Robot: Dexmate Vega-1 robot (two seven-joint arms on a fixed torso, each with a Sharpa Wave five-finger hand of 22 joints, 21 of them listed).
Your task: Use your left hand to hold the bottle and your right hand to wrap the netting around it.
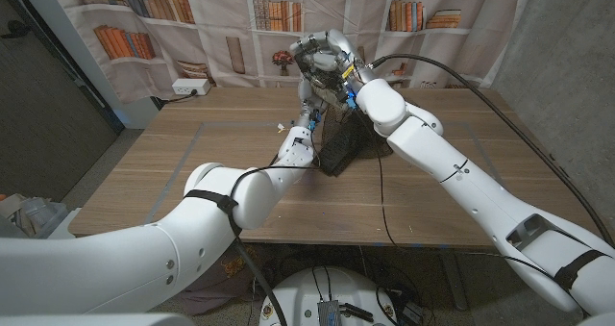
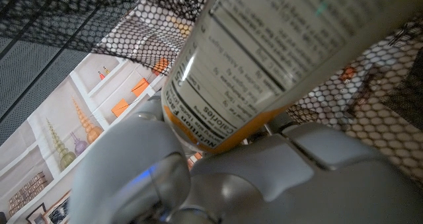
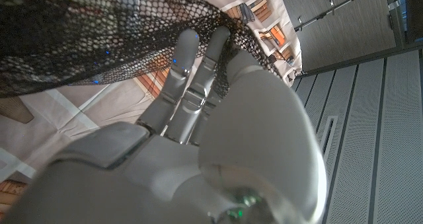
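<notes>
Both hands are raised together over the far middle of the table. My left hand (image 1: 313, 59) grips the bottle (image 2: 264, 59), a whitish one with a white nutrition label and an orange band, close against the fingers (image 2: 132, 171). Black netting (image 2: 99, 19) drapes over and behind the bottle. In the head view the netting (image 1: 342, 141) hangs from the hands down to the table top. My right hand (image 1: 344, 84) is pressed in beside the left one; its fingers (image 3: 192, 65) reach up into the netting's (image 3: 79, 32) edge and hold it. The bottle itself is hidden by the hands in the head view.
The wooden table (image 1: 173, 172) has a white power strip (image 1: 189, 87) at its far left edge and a small white scrap (image 1: 279, 127) near my left forearm. Black cables (image 1: 461, 76) run along my right arm. A bookshelf-print curtain (image 1: 144, 18) hangs behind.
</notes>
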